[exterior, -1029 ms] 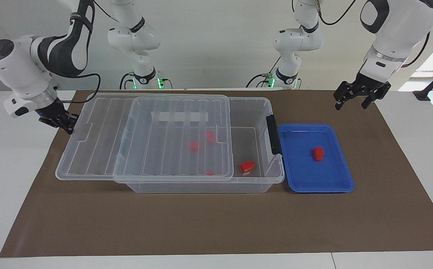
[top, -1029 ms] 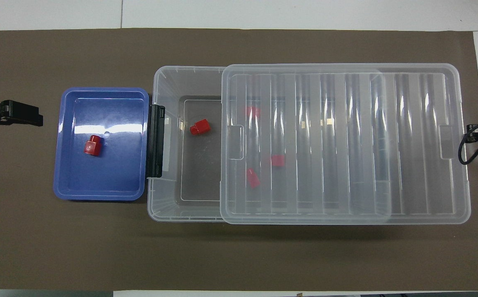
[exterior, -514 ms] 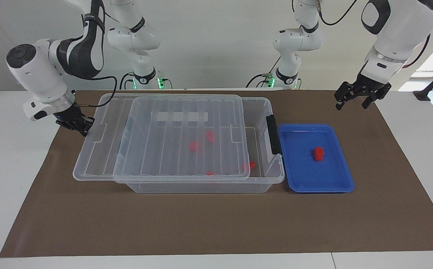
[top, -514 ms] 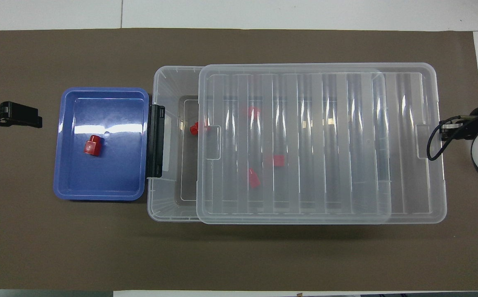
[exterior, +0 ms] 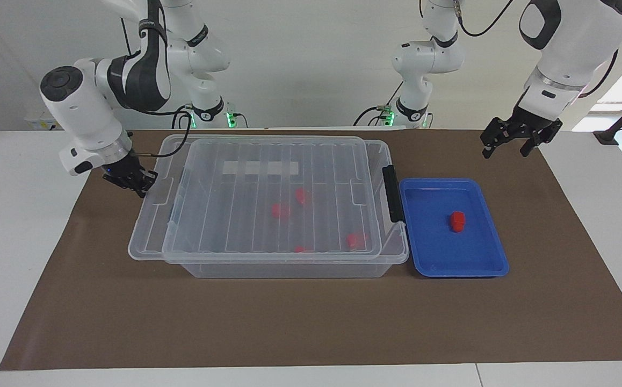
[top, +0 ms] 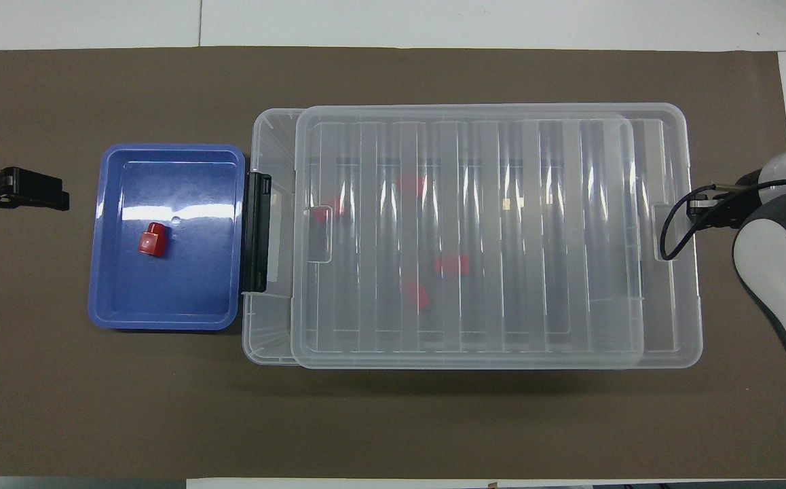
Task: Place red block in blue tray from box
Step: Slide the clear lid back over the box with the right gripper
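Note:
A red block (exterior: pixel 457 221) lies in the blue tray (exterior: pixel 429 263), which stands against the box's latch end, toward the left arm's end of the table; block (top: pixel 151 240) and tray (top: pixel 121 312) also show in the overhead view. The clear box (exterior: pixel 289 270) (top: pixel 267 343) is almost covered by its ribbed lid (exterior: pixel 225 226) (top: pixel 501 326). Several more red blocks (exterior: pixel 280 210) (top: pixel 448 264) show through the lid. My right gripper (exterior: pixel 135 183) (top: pixel 702 207) is shut on the lid's end tab. My left gripper (exterior: pixel 520 141) (top: pixel 20 192) waits open, over the mat beside the tray.
The black latch (exterior: pixel 391 193) (top: pixel 257 231) sits on the box's short side next to the tray. A brown mat (exterior: pixel 311 322) covers the table. The lid overhangs the box at the right arm's end.
My right gripper has slid the lid along the box toward the tray. The block that lay uncovered near the latch is now under the lid. The left arm has not moved.

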{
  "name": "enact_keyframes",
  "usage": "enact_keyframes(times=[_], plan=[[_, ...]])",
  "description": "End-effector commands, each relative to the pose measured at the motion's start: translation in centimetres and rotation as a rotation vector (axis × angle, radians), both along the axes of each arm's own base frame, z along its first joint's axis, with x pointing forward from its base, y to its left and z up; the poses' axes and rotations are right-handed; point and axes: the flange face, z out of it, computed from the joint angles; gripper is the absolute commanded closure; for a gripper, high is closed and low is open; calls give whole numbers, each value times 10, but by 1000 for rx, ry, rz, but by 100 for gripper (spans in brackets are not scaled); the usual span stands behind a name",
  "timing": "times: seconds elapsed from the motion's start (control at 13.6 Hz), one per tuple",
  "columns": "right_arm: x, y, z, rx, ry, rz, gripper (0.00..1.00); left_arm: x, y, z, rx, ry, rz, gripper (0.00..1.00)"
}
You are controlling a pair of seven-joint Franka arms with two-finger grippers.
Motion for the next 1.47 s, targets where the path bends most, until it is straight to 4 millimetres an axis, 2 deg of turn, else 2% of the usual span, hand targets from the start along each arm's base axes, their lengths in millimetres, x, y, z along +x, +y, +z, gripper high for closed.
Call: enact_keyframes(times=[0.0,0.15,0.29,1.4], plan=[[-2,15,-13,13,-38,-21,100,-7,3,1,10,6,2,0],[-1,19,-16,13,-47,-21,100,-7,2,1,10,6,0,0],[0,35,-17,14,-48,-28,100,-7,3,1,10,6,3,0],[-1,49,-16,15,-50,-41,100,-7,2,1,10,6,0,0]])
